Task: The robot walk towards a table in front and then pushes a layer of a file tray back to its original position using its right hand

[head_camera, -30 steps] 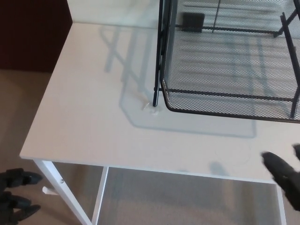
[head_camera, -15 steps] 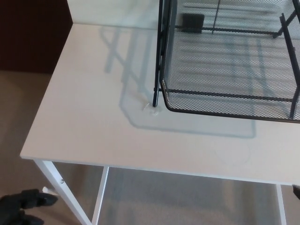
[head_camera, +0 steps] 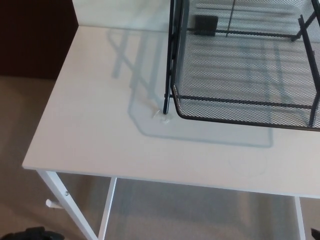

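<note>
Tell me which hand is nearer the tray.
Right. The right hand is just a sliver at the bottom right corner, below the tray; the left hand sits far off at bottom left.

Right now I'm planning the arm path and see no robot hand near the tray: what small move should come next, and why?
Probably raise the right robot hand above the table edge, toward the front rim of the pulled-out layer. That mesh layer juts forward past the file tray's upright post, and nothing touches it; only a dark sliver shows at the picture's bottom right corner.
</note>
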